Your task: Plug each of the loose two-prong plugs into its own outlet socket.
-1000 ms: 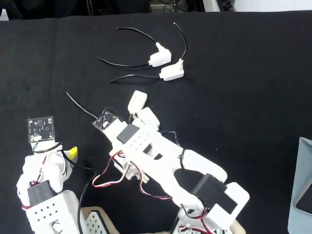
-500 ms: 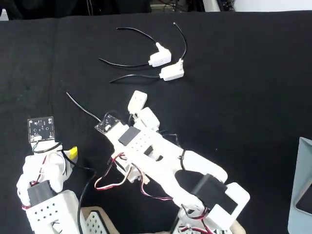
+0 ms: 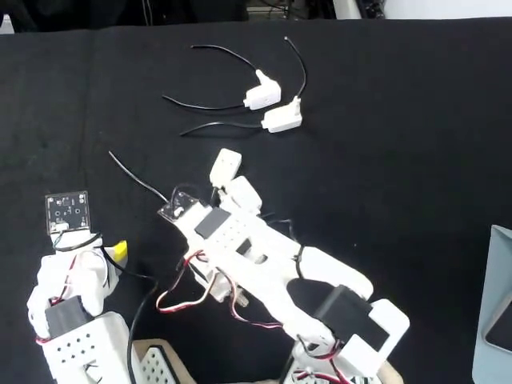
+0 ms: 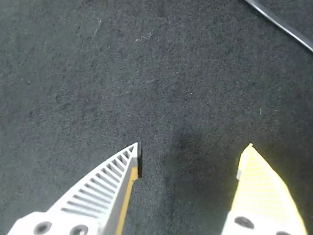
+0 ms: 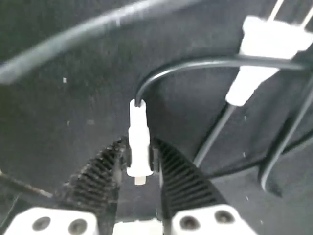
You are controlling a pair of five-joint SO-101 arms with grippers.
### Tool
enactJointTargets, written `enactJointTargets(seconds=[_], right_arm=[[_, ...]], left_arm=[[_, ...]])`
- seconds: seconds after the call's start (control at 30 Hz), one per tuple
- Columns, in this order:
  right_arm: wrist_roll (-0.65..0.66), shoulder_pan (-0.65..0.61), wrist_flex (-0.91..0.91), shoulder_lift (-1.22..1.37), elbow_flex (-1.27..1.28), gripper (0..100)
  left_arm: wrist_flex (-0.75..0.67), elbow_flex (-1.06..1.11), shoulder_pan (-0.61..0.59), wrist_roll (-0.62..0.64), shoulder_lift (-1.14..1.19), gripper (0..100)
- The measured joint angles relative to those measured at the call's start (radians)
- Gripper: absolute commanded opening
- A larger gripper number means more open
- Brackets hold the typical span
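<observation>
Two white two-prong plugs (image 3: pixel 262 94) (image 3: pixel 282 119) already joined to sockets, with black cords, lie side by side at the back of the black table. In the right wrist view my right gripper (image 5: pixel 140 152) is shut on a small white plug (image 5: pixel 138 128), whose black cord (image 5: pixel 195 64) arcs away from it; another plug (image 5: pixel 264 41) lies beyond. From above, the right gripper (image 3: pixel 226 168) sits well in front of the two joined plugs, and the held plug is hidden under it. My left gripper (image 4: pixel 193 147) stands open over bare cloth, at the front left (image 3: pixel 116 252).
A thin black cord (image 3: pixel 136 178) runs from the left under the right arm's wrist. A grey container (image 3: pixel 496 308) stands at the right edge. The arms' bases and red-and-white wiring (image 3: pixel 192 292) take up the front of the table.
The right arm's wrist has shifted slightly toward the front, and its gripper has closed on a plug. The two joined plugs and the left arm have not moved.
</observation>
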Motion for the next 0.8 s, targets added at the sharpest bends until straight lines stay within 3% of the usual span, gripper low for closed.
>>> enactJointTargets(seconds=[0.37,0.6,0.8], right_arm=[[0.006,0.000,0.118,-0.367,-0.075,1.1],[0.006,0.000,0.118,-0.569,-0.075,1.1],[0.006,-0.011,-0.009,-0.703,0.017,1.1]], left_arm=[[-0.003,0.009,0.015,0.014,0.000,32],[-0.003,-0.051,0.095,0.170,0.000,32],[-0.003,-0.166,0.172,0.315,0.000,32]])
